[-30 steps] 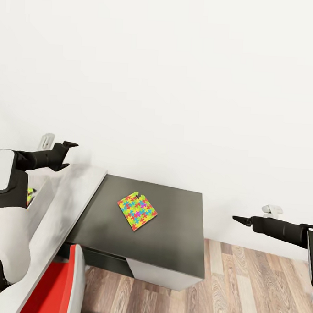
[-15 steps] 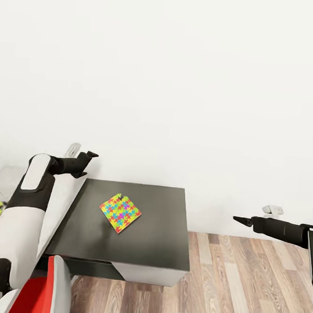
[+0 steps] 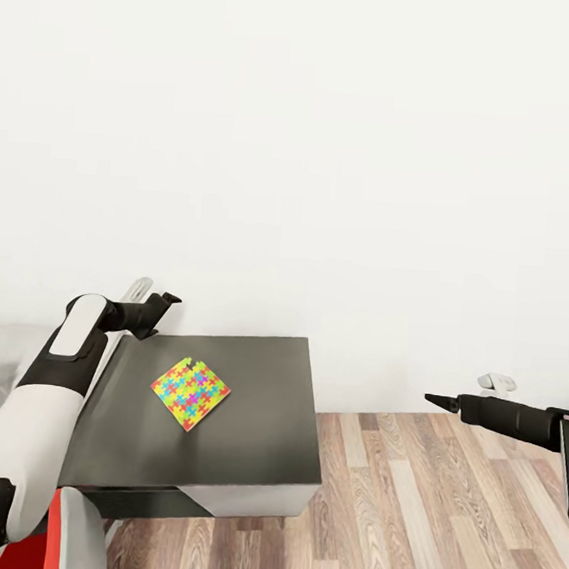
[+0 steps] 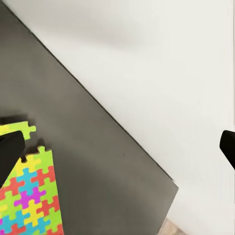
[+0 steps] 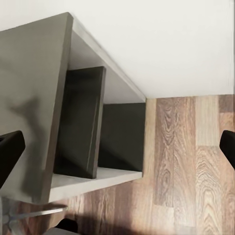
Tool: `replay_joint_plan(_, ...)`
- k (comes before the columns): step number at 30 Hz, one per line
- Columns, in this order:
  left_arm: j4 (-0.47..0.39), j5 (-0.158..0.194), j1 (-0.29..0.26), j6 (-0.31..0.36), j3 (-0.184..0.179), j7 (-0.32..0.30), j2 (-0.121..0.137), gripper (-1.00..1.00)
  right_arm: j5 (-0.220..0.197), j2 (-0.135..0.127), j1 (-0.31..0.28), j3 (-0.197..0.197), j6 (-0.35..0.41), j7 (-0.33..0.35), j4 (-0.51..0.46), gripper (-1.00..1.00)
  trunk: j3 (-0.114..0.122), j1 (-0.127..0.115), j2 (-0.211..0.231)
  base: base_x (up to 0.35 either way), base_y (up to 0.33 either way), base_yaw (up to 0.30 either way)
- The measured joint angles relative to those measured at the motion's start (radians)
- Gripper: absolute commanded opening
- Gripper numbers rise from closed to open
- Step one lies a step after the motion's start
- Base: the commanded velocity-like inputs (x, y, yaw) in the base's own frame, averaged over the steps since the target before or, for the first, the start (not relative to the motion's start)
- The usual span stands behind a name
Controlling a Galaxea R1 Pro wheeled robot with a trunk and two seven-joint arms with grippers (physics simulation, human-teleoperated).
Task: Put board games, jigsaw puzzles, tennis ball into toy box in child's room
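One jigsaw puzzle, a thin square slab of bright interlocking pieces, lies flat on a low dark grey cabinet top. In the left wrist view a corner of the jigsaw puzzle sits close under one fingertip. My left gripper hovers over the cabinet's back left corner, by the wall; it is open and holds nothing. My right gripper hangs over the wood floor, well to the right of the cabinet. It is open too, its two fingertips wide apart. The toy box, board games and tennis ball are out of view.
A white wall stands right behind the cabinet. The right wrist view looks down the cabinet's open shelves to the plank floor. A red chair pokes in at the bottom left. A strip of the light grey table lies behind my left arm.
The head view has swung right, sliding the cabinet and puzzle leftwards in the picture. My left arm has reached from over the table to the cabinet's back corner. The right arm stays as it was.
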Motion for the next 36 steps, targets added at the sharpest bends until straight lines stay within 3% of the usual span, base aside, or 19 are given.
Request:
replay_joint_plan(4,0.004,0.0,0.02,-0.017,0.001,0.0,0.024,1.0,0.0,0.001,0.0,-0.003,-0.005,0.0,0.003,1.0,0.0,0.0,0.0,0.0,0.0,-0.061)
replay_joint_plan(11,0.024,-0.004,0.06,-0.025,0.04,-0.027,0.064,1.0,0.016,0.038,-0.019,0.025,-0.026,-0.022,0.022,1.0,0.0,0.0,0.0,0.0,0.0,0.0)
replay_joint_plan(27,0.024,-0.003,0.148,-0.025,0.044,-0.027,0.064,1.0,0.016,0.038,-0.019,0.025,-0.026,-0.022,0.022,1.0,0.0,0.0,0.0,0.0,0.0,0.0)
replay_joint_plan(36,0.024,-0.003,0.148,-0.025,0.044,-0.027,0.064,1.0,0.016,0.038,-0.019,0.025,-0.026,-0.022,0.022,1.0,0.0,0.0,0.0,0.0,0.0,0.0)
